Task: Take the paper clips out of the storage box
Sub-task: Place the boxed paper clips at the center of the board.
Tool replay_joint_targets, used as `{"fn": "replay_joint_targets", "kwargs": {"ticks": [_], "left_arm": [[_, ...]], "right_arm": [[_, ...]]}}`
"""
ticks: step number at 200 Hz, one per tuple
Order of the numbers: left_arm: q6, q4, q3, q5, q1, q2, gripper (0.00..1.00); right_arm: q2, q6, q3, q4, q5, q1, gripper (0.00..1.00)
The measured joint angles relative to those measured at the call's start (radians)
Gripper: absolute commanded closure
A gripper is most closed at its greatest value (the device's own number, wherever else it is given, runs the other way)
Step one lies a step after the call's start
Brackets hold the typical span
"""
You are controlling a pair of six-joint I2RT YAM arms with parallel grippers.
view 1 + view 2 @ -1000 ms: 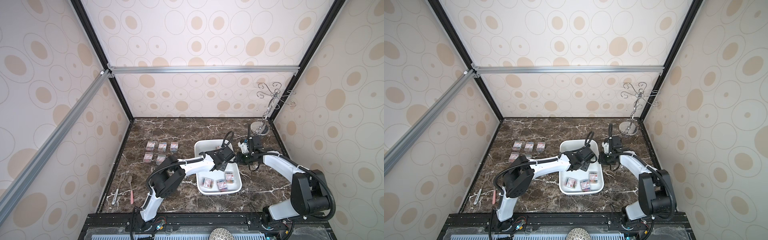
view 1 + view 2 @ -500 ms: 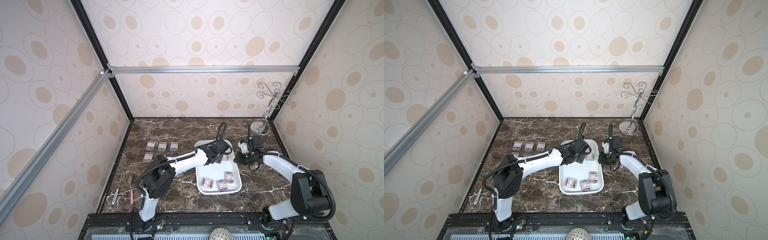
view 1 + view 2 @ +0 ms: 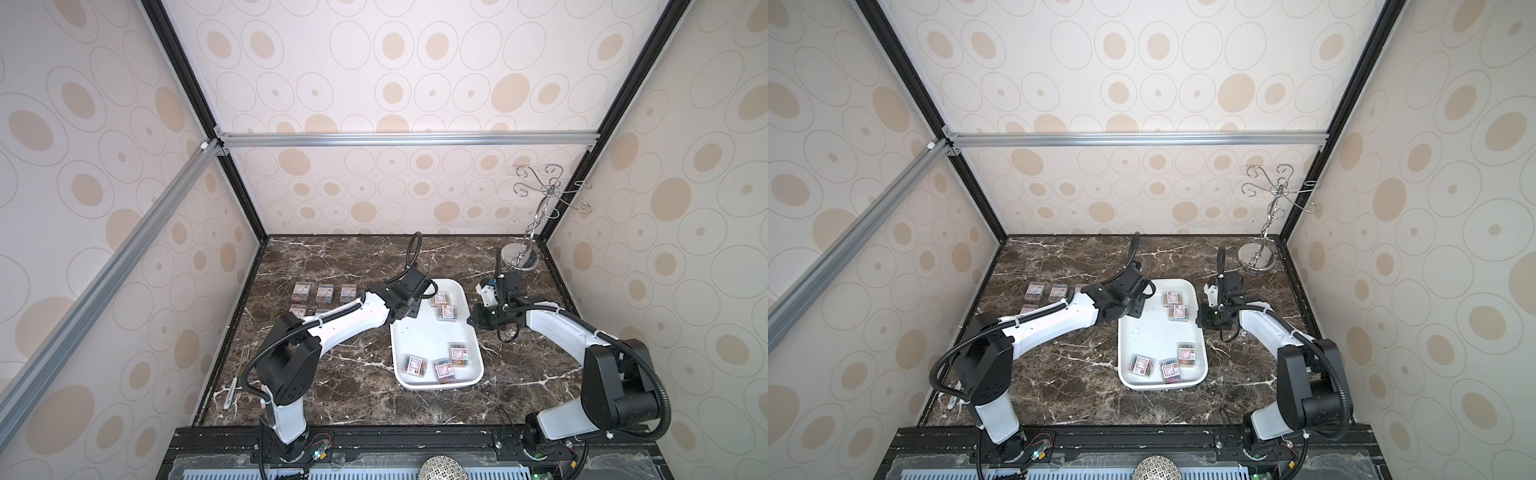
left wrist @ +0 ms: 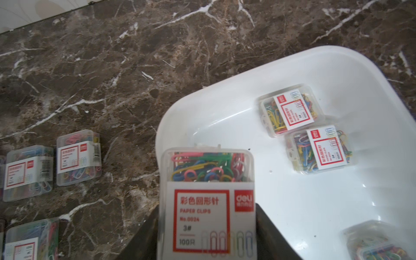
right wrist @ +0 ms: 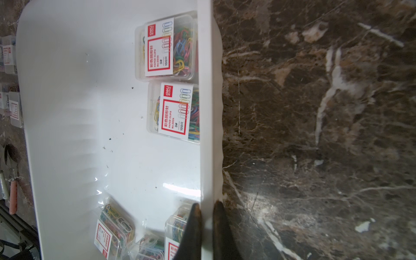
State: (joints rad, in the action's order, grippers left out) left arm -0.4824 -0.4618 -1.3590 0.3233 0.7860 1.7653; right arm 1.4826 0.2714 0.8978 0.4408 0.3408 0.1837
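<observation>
My left claw (image 4: 207,236) clamps one box of paper clips (image 4: 208,180) over the edge of the white storage box (image 3: 424,336), while my right claw (image 5: 207,225) pinches its rim. Five clip boxes (image 3: 446,312) lie inside it; more boxes (image 3: 324,293) sit in rows on the marble tabletop (image 3: 353,257) alongside.

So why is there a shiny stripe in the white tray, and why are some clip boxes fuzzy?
Right wrist view: the stripe is light glaring off the storage box floor; the paper clip boxes nearest the lens are out of focus. Left wrist view: the corner box blurs too, while the held box reads clearly.
</observation>
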Motion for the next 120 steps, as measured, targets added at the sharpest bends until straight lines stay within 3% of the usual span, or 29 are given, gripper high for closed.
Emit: {"fn": "replay_joint_targets", "kwargs": {"ticks": [120], "left_arm": [[0.010, 0.053, 0.322, 0.024, -0.200, -0.220, 0.45]], "right_arm": [[0.003, 0.000, 0.005, 0.005, 0.000, 0.000, 0.92]]}}
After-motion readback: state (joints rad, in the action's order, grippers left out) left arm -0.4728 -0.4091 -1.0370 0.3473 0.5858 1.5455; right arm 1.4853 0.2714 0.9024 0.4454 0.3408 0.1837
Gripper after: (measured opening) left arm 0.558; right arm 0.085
